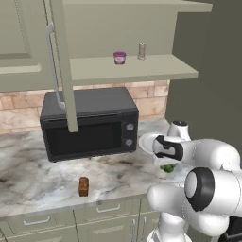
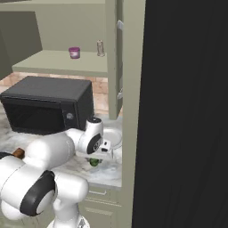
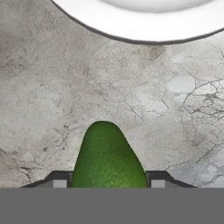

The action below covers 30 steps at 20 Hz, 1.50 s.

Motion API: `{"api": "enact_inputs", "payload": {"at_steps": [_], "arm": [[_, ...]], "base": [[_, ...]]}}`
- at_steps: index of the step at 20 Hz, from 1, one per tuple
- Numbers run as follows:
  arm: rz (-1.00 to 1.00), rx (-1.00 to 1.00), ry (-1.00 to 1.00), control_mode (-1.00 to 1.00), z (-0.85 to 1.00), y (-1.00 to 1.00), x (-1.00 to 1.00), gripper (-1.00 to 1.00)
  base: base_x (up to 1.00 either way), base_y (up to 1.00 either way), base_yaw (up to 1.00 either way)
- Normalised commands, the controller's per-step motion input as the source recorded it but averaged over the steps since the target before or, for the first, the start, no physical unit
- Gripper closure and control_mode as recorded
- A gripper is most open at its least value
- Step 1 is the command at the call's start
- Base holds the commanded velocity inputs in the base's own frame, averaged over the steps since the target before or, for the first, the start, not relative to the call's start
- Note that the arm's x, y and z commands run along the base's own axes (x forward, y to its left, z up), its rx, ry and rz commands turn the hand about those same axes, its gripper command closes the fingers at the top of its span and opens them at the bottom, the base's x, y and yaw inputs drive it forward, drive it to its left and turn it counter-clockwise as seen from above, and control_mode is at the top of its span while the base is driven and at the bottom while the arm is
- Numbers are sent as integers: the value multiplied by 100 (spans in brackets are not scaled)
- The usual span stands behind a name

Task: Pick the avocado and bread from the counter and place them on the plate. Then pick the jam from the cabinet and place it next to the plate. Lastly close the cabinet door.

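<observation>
Claw [image 3: 105, 181] was low over the grey-white marbled stone worktop [image 1: 42, 175], its two dark fingertips [image 3: 59, 180] set tight against either side of the small dark green oval avocado [image 3: 107, 155], narrowed onto the fruit. Hand view could not settle whether the avocado was lifted or resting on the stone. From the left base view the avocado [image 1: 167, 168] showed just under the white arm, near the front edge of the worktop

The round flat white-grey plate [image 3: 144, 26] lay just beyond the avocado, apart from it (rim only partly seen past the arm in the base views)

The small reddish-brown upright piece of bread [image 1: 83, 186] stood on the worktop in front of the black microwave [image 1: 90, 124], well apart from the plate

The olive-green wall cabinet door [image 1: 61, 61] stood open; the small purple-magenta jam jar [image 1: 119, 57] sat on the inner shelf, near a thin beige-grey shaker [image 1: 141, 51]
</observation>
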Motion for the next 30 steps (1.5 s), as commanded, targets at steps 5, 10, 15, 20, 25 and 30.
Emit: {"api": "enact_inputs", "payload": {"at_steps": [5, 10, 15, 20, 25, 30], "arm": [[0, 1, -13, -100, 22, 0, -25, 100], [0, 3, -6, -100, 54, 4, 1, 100], [0, 1, 1, -100, 16, 18, 63, 100], [0, 0, 0, -100, 2, 1, 79, 100], [-2, 0, 4, -100, 26, -1, 45, 100], [-3, 0, 6, -100, 20, -4, 40, 100]], "base": [[0, 0, 0], [0, 0, 0], [0, 0, 0], [0, 0, 0], [0, 0, 0], [0, 0, 0]]}}
